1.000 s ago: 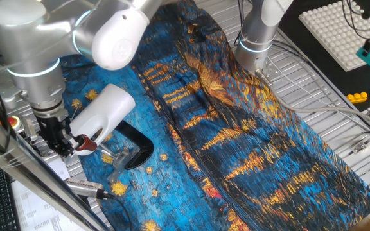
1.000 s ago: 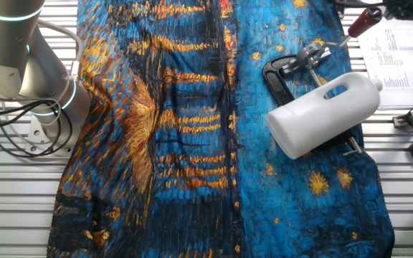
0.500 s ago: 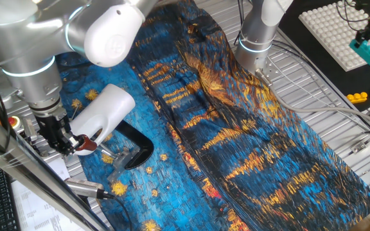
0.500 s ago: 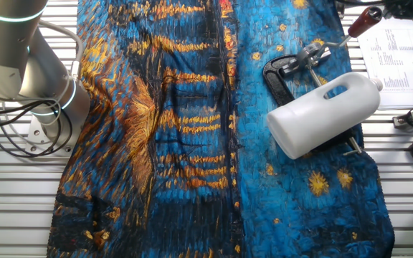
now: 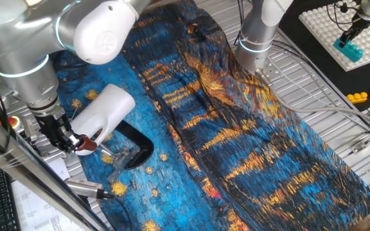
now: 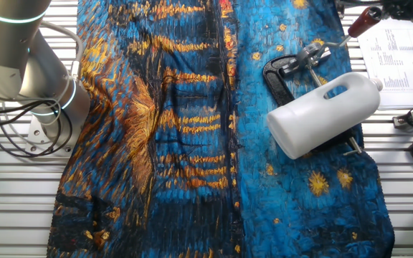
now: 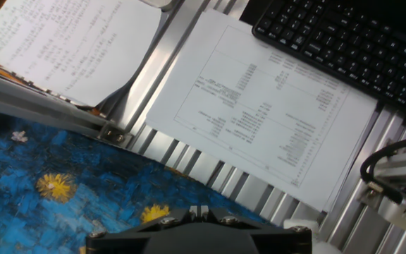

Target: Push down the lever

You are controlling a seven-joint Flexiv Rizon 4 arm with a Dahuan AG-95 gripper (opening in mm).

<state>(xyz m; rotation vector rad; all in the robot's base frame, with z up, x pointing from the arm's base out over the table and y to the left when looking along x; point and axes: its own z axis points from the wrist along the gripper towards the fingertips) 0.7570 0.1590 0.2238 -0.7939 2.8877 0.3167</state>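
Here the lever [image 5: 87, 145] knob sits just beside the claw [image 5: 67, 142] — touching unclear.

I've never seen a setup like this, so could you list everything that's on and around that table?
Lever: one, silver rod with a reddish-brown knob, at the cloth's edge beside the bottle.
Bottle: one, white, lying on the cloth over the clamp.
Clamp: one, black, curved, under the bottle.
Cloth: one, blue with orange and yellow, covering most of the table.
Papers: at least two printed white sheets, beside the cloth.
Keyboard: one, black, beyond the papers.
Stud board: one, white, far corner, with a teal brick on it.
Loose bricks: a few, yellow, red and blue, near the board.
Second arm: one, silver, far side of the cloth.
Gripper: one, black, at the knob; its jaws are closed.
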